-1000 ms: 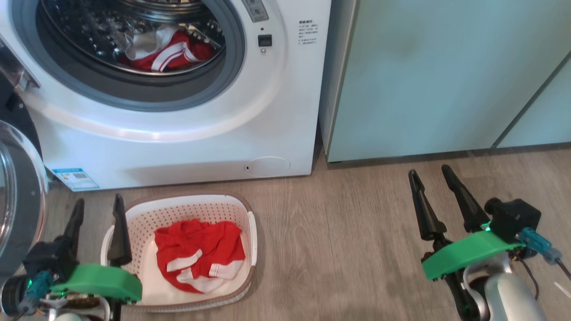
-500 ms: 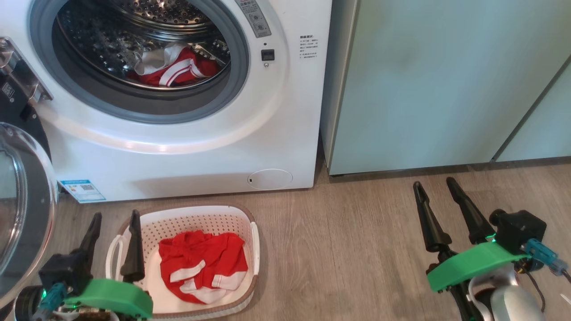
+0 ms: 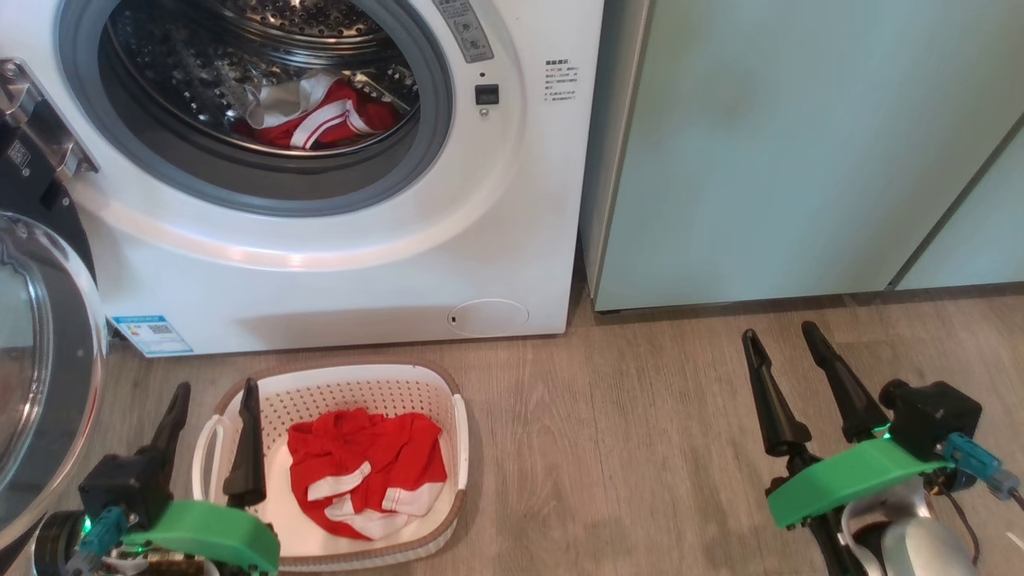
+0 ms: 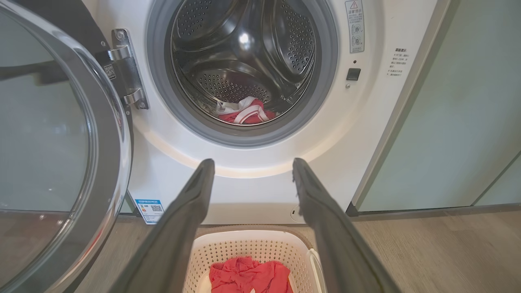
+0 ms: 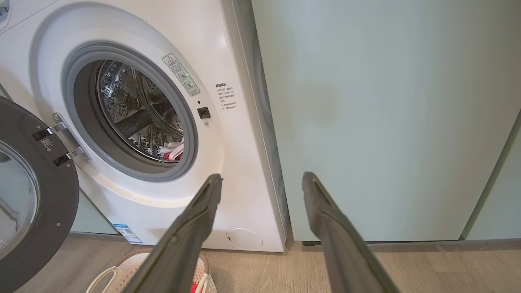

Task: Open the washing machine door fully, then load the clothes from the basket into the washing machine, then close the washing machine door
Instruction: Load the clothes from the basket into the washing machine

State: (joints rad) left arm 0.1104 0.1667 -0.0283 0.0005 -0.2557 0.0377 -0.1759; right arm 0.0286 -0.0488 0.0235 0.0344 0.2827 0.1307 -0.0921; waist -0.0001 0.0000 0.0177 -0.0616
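The cream-white perforated plastic basket (image 3: 360,392) stands just before the white front-loading washing machine (image 3: 320,272), probably for a short carry. The left hand (image 3: 218,386) hangs spread and empty beside it. The right hand (image 3: 778,330), also spread, waits well apart.

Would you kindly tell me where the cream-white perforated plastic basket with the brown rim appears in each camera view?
Head view: the cream-white perforated basket, lower left, on the floor.
Left wrist view: bottom centre, at the edge.
Right wrist view: bottom left corner, cut off.
Shared landmark: the blue sticker low on the big white washing machine.
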